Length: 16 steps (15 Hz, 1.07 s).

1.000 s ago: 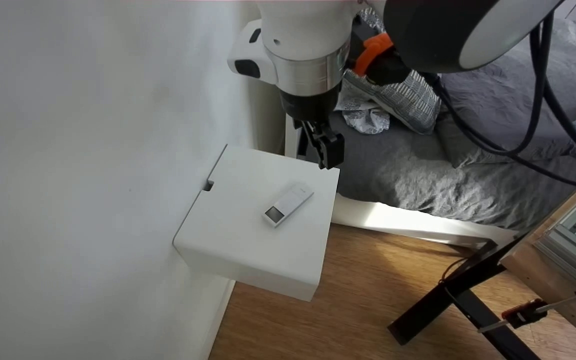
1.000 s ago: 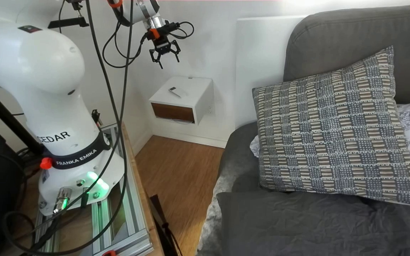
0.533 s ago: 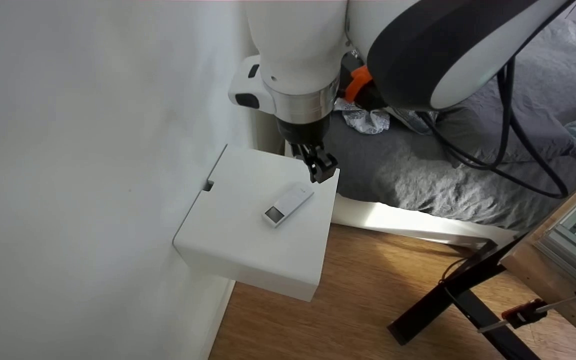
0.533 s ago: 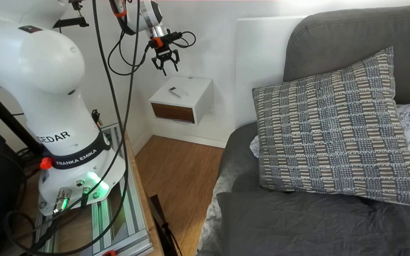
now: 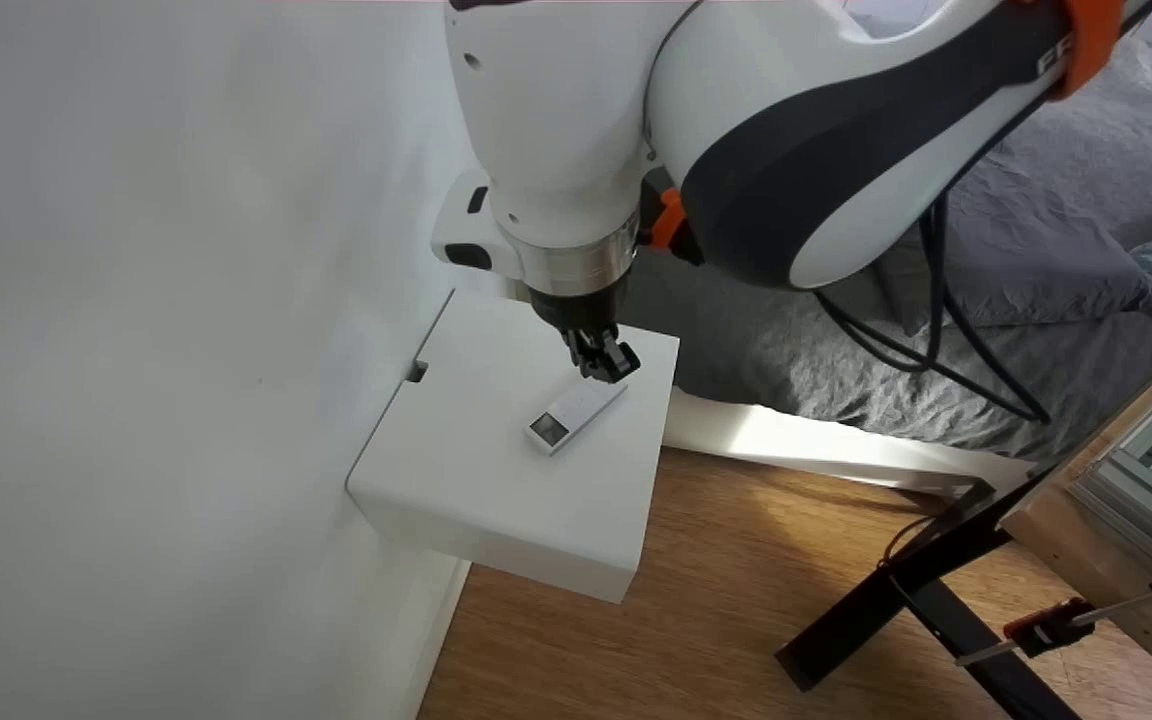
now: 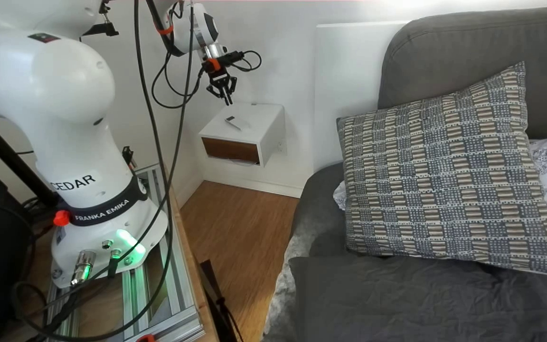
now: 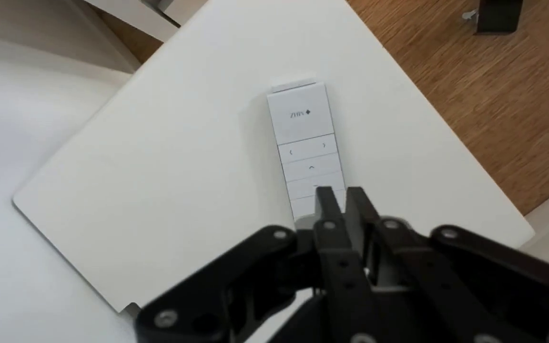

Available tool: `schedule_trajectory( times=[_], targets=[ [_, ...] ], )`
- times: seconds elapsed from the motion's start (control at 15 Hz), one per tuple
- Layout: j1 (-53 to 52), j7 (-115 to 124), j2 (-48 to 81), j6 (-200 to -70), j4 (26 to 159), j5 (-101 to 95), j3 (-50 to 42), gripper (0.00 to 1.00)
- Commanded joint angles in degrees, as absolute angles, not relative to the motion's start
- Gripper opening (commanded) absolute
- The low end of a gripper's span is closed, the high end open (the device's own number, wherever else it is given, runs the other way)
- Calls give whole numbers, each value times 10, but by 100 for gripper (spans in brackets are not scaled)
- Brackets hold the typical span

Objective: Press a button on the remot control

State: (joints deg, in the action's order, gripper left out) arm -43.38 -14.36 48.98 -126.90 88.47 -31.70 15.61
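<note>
Remote control (image 7: 306,143): lies flat on the white surface (image 7: 174,166), arrow buttons (image 7: 311,166) facing up. Good lie for pressing, I judge; the surface backs it, so a push from above should go into the key. Nothing I can see hems it in at the sides, so a slanted push might skid it. Dark panel (image 5: 549,429) at one end, seen in an exterior view.

Jaws: set close together, slim gap between, nothing held. Sensible for this work (a narrow pair pokes better than a spread one). They hang over the remote, apart from it as far as I can tell. In the wrist view they hide its near end, so I cannot tell which key I would meet first.

Arm (image 5: 556,130): reaches in from above, jaws pointing down, which suits a press. My reading: lining up, no press made yet. Next calls for a slow, straight descent onto one key.

Box (image 6: 273,137) under the surface: back edge at the wall (image 5: 186,350), no legs seen. Probably wall-hung; I would press lightly.

Cables (image 5: 936,255): slack beside the arm, presumably to allow reach, well apart from the remote. Bed (image 5: 766,345) beyond.
</note>
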Motion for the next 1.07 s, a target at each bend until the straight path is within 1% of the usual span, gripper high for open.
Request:
schedule_trajectory(
  times=[0.0, 0.07, 0.13, 0.27, 1.0],
  targets=[
    [-445, -174, 526, -1274, 840, -315, 143, 0],
    [-445, -182, 532, -1271, 831, -314, 143, 0],
    [-445, -191, 539, -1273, 823, -314, 143, 3],
    [-444, -208, 556, -1271, 805, -309, 145, 4],
    [-446, -270, 625, -1250, 726, -280, 150, 3]
  ],
)
